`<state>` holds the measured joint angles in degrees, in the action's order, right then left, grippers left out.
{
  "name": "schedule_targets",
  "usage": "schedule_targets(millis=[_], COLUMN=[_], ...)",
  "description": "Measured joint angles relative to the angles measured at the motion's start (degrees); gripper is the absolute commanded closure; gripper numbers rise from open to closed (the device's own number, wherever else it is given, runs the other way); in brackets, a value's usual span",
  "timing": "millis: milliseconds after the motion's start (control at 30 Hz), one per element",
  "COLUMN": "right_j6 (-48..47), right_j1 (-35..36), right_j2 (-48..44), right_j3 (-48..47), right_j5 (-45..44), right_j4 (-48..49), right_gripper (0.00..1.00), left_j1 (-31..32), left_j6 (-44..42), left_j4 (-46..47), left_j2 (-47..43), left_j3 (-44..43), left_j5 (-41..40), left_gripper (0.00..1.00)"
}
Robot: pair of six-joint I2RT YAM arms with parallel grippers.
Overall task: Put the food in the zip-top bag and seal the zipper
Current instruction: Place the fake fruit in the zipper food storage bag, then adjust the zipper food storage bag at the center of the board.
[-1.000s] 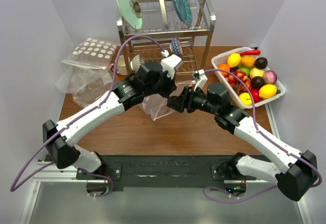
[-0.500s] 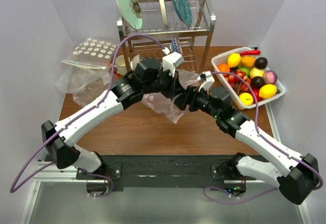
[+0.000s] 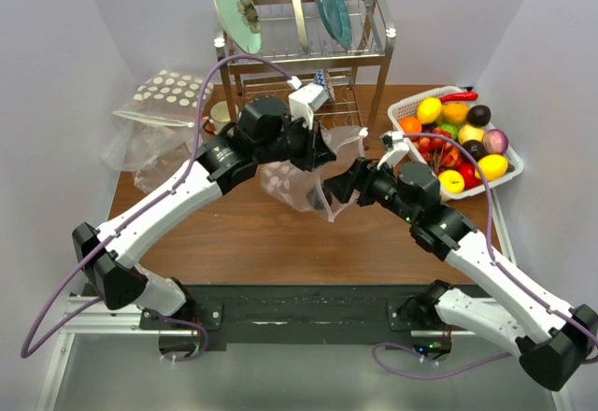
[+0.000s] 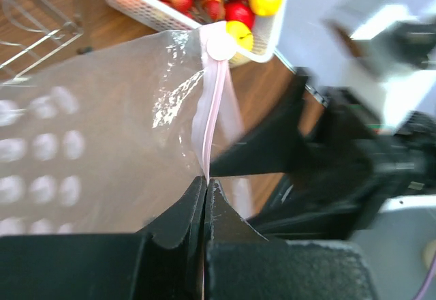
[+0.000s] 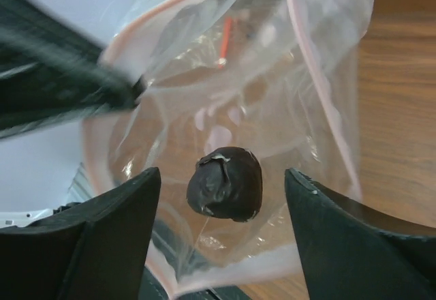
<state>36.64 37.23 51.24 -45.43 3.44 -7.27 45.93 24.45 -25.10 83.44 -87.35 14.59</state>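
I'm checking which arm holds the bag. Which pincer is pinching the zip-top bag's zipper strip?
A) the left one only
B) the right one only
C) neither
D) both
A: in the left wrist view the left pincer is shut on the pink zipper of the zip-top bag, while the right pincer stands open at the bag's mouth.

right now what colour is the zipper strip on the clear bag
Pale pink zipper; the left wrist view shows it best.

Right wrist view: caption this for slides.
Dark toy fruit inside the open zip-top bag, framed by the open right gripper.
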Motion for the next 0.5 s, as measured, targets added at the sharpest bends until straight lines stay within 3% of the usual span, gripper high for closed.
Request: schedule_targets(millis=[133,233,500], right_j6=[-1.51,-2.64,-4.79], right_j1=[0.0,0.0,0.0], right_j2=[-2.78,-3.19,8.44], right_j3=[-3.21,-6.62,-15.87], right_j5=[-2.8,-5.86,-10.14], right_j4=[-5.35,-10.51,-20.52], right_gripper=[0.28,0.24,0.23], left_j1=[-2.78,-4.11,-4.57], left_j6=[-0.61,-1.27,-1.53], left_j4=[-1.18,-2.05,-2.43], left_j2=[0.87,1.64,1.18], left_j3=[-0.22,-0.2,-0.17], left_j5=[-0.85,-1.42,-1.53], left_gripper=[1.0,1.0,1.0])
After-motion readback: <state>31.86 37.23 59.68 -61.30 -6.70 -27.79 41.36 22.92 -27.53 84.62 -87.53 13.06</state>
